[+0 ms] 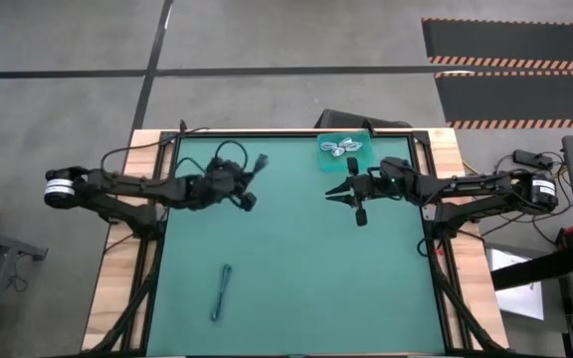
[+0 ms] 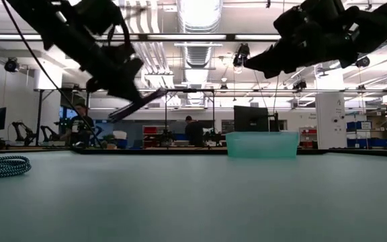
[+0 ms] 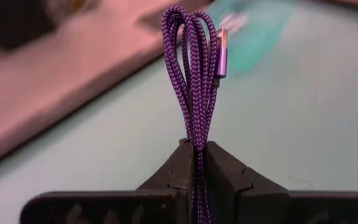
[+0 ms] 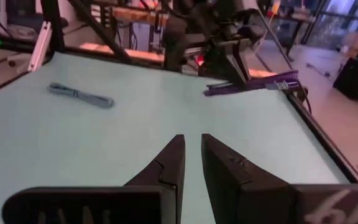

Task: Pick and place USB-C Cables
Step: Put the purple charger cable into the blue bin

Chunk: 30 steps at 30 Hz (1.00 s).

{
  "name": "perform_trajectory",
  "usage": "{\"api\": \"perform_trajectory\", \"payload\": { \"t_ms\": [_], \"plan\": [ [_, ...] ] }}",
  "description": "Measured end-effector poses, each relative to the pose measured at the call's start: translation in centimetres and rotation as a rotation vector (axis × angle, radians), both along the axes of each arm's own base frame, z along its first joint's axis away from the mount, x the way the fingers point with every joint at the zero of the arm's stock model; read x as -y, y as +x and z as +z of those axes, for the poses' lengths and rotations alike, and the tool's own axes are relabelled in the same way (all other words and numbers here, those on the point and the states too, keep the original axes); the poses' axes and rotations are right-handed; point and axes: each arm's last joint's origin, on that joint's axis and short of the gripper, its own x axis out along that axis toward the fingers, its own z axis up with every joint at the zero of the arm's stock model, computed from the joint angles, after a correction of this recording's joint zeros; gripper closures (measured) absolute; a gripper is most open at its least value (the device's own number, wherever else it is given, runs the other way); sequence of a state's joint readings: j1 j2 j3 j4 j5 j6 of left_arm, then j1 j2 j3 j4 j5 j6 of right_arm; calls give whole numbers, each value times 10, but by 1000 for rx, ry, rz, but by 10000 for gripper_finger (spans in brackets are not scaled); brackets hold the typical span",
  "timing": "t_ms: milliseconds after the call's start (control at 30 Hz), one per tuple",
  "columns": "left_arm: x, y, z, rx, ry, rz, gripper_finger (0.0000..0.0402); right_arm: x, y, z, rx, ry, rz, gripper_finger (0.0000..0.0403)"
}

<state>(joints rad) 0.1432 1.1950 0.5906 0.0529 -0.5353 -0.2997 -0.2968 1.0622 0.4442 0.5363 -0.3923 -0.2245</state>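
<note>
A purple braided USB-C cable (image 3: 194,68), folded into a thin bundle, is held in my left gripper (image 3: 196,163) above the far left part of the green table (image 1: 296,268). The same cable (image 1: 260,161) also shows from above. A blue-grey bundled cable (image 1: 223,291) lies flat on the table near the front left. White coiled cables (image 1: 340,149) lie in a teal bin (image 1: 358,162) at the far edge. My right gripper (image 4: 192,155) hangs near the bin with only a narrow gap between its fingertips and nothing in it. My left gripper pinches the purple bundle (image 3: 197,144) between its two fingers, several strands together. The bundle runs along the fingers and juts out past their tips, ending in its looped end and purple plug (image 3: 221,53). The cable (image 2: 140,104) is clear of the table.
The teal bin (image 2: 262,144) stands at the far edge, right of the middle. The blue-grey cable (image 4: 79,95) is the only loose thing on the mat. Wooden borders and the arms' frames edge the table on both sides. People and benches show in the room behind.
</note>
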Motion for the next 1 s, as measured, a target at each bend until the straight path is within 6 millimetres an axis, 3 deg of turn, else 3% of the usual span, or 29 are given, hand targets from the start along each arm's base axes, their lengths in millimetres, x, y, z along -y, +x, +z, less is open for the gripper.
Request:
{"api": "perform_trajectory", "payload": {
  "t_ms": [400, 633, 1000],
  "plan": [
    [38, 26, 25, 299, 247, -358, 389, -14, 4, 17, 188, -53, 61, 360],
    [47, 39, 25, 419, 306, -424, 389, -21, 7, 24, 271, -73, 59, 360],
    [50, 60, 12, 573, 327, -474, 389, -19, 33, 17, 288, -58, 32, 360]
  ]
}}
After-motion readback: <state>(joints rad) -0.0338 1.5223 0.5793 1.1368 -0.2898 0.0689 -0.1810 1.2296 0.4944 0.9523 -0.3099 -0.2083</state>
